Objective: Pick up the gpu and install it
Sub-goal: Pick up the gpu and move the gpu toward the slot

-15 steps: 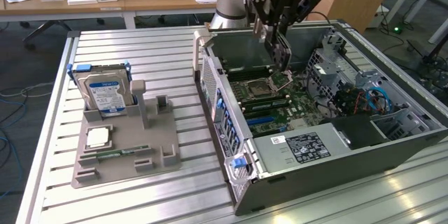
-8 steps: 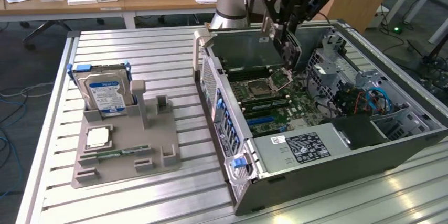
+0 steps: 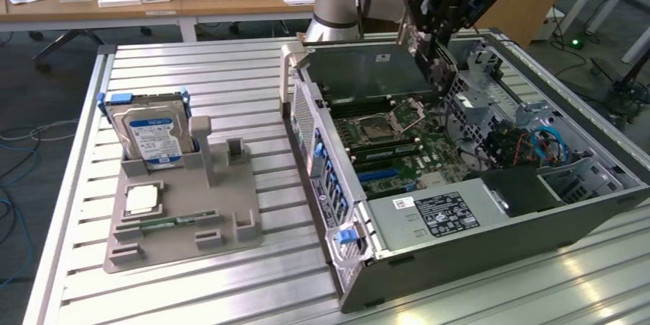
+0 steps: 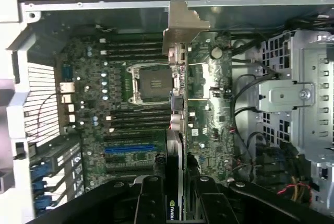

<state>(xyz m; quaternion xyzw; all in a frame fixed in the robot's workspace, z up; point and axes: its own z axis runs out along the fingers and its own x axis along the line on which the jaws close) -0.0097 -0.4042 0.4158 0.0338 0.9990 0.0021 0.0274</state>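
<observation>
– Green circuit board, seen edge-on in the middle of the wrist view: is that the gpu [image 4: 180, 85]?

– Yes. The card hangs upright in the tool [image 4: 177, 203], whose two black fingers [image 4: 148, 198] are drawn in narrow and clamp it from either side. Its silver bracket [image 4: 183, 23] points away from the tool, toward the far wall of the case.

– Where is it in the wider scene?

– In the exterior view the tool is above the open computer case [image 3: 488, 211], which lies on its side on the ribbed metal worktop [image 3: 203, 74]. The card is over the motherboard [image 3: 406, 150], near the processor socket [image 4: 154, 83].

– So how much of the job is done?

– The pick-up looks finished, since the card is off the worktop and carried by the tool. The install does not: the card appears to hang above the board and is not seated. Whether its lower edge touches anything cannot be told. A blue slot [image 4: 129, 149] lies beside the tool and looks empty.

– What else is there?

– On the exterior view's left, a grey holder [image 3: 239, 226] carries a hard drive [image 3: 152, 135] standing upright and a memory stick [image 3: 167, 222] lying flat, both well apart from the tool.
</observation>
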